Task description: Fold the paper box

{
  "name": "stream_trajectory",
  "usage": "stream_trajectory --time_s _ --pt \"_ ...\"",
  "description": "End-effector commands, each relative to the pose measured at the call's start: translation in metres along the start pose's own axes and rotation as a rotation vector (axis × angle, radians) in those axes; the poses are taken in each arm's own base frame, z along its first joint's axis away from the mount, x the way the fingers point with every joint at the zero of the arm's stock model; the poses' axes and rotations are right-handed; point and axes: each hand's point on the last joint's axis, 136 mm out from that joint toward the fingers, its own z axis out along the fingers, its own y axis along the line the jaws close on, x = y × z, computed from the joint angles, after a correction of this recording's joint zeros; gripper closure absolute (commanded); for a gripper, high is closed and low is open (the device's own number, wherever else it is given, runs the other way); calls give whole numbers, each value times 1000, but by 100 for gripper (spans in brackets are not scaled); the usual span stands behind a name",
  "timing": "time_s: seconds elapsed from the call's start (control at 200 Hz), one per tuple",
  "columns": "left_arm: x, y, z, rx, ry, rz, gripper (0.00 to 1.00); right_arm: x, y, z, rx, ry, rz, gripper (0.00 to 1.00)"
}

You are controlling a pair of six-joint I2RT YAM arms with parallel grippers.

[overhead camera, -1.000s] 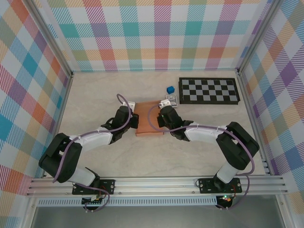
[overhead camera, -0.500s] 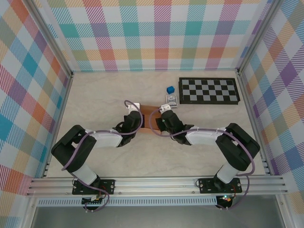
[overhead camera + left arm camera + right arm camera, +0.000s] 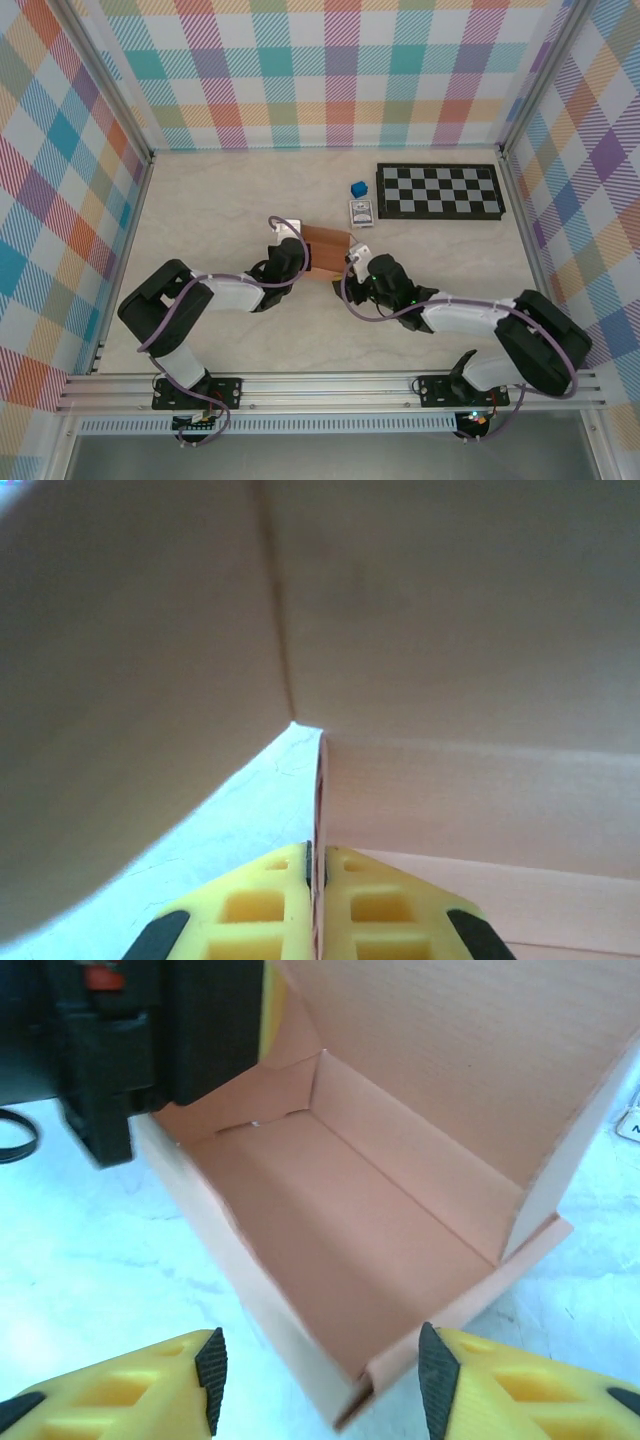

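Two yellow fingers of the left gripper (image 3: 318,865) are pressed together on a thin upright wall of the paper box (image 3: 450,630), with only the cardboard's edge between the pads. The right gripper (image 3: 320,1370) is parted to a middling width and holds nothing. The box's near corner sits low in the gap between its fingers (image 3: 150,1380), and no contact with either pad can be made out.

In the overhead view the salmon-orange box (image 3: 328,243) stands near the middle of the pale marbled table (image 3: 200,210), its inside open and one tall flap raised. The left gripper (image 3: 305,258) is at its left side and the right gripper (image 3: 355,270) at its near right corner.

Plaid walls (image 3: 300,70) close the back and both sides. A checkerboard (image 3: 440,192) lies at the far right, with a blue cube (image 3: 358,188) and a small card pack (image 3: 361,211) just beside its left end. The pack is near the box's far corner but apart from it. Bare table stretches left of the box and in front of it, as far as the metal rail (image 3: 330,385).
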Motion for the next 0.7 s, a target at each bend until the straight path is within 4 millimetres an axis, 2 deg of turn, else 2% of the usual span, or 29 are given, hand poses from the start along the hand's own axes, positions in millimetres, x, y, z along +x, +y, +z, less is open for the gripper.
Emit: stream_trajectory --time_s 0.0,0.14,0.195,0.24,0.295,0.43,0.47,0.575,0.695 --pt "22 -1 1 1 54 41 94 -1 5 -21 -76 -44 -20 40" --pt "25 -1 2 -2 52 57 94 1 1 -44 -124 -61 -24 35" --pt "27 0 4 -6 53 62 94 -2 -7 -52 -122 -65 13 33" --pt "30 0 4 -4 55 69 94 -7 -21 -59 -101 -72 97 28" --pt "32 -1 5 -1 56 71 94 -13 -46 -67 -36 -65 258 19" --pt "32 -1 6 6 53 79 94 -38 -83 -81 15 -43 502 18" --pt "31 -2 6 7 51 84 94 -45 -94 -83 33 -24 605 17" --pt "29 -2 5 6 45 92 94 -56 -116 -77 50 83 920 26" --pt "29 -1 5 3 44 99 94 -77 -117 -57 -34 187 1151 32"
